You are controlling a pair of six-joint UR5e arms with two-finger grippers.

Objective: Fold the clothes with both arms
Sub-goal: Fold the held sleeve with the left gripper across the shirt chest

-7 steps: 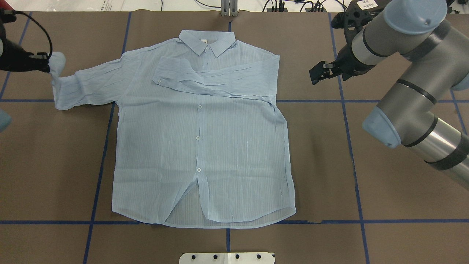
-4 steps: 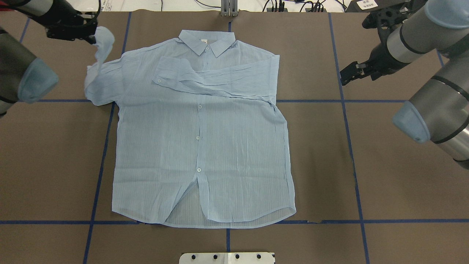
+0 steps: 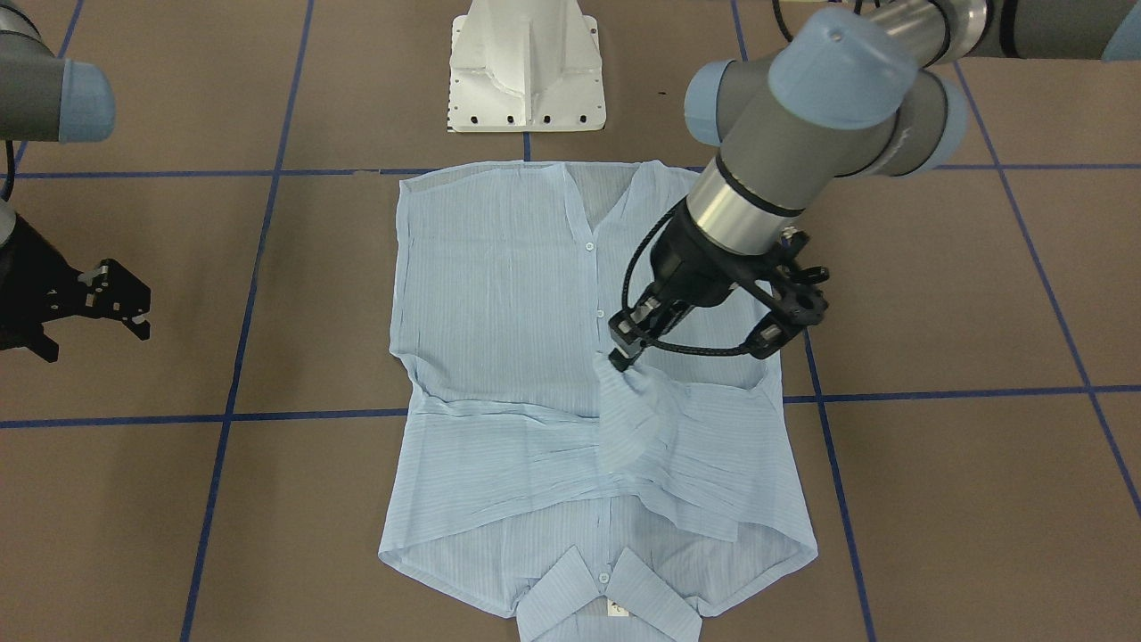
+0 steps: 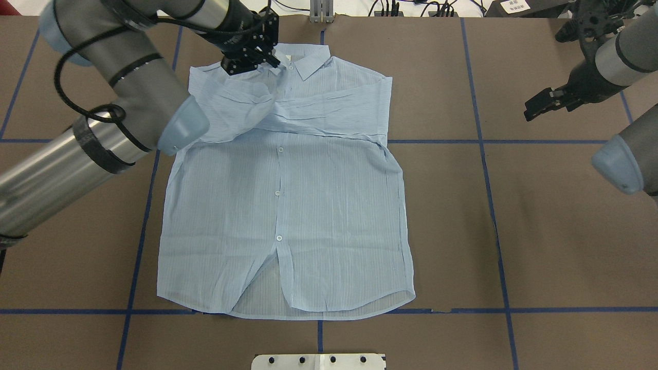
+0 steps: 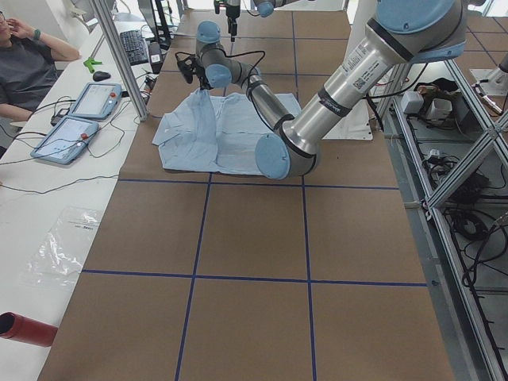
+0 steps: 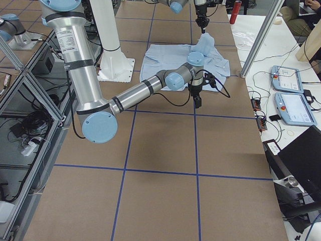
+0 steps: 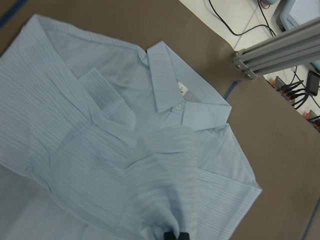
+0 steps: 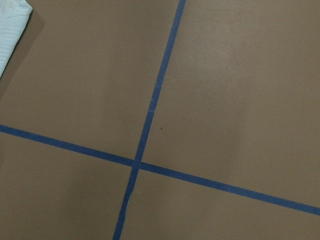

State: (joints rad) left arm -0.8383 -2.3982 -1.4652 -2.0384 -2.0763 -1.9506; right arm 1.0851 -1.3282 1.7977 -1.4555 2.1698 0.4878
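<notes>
Though only at the tips, left fingers (image 3: 620, 356) clenched on shirt sleeve (image 3: 629, 421); right fingers (image 4: 537, 107) released.

One camera sat behind the robot and looked forward and down on nearly the whole table (image 4: 540, 231), with the shirt (image 4: 288, 205) mid-frame. Another faced it from the far edge, looking steeply down, with the white base (image 3: 526, 67) at its top. Two stood back from the table's short ends, high up, looking along it. All four shared the shirt. The left wrist camera hung close over the collar (image 7: 165, 80). The right wrist camera, equally close, saw bare tabletop, blue tape (image 8: 150, 110) and a sliver of pale cloth (image 8: 9, 30).
</notes>
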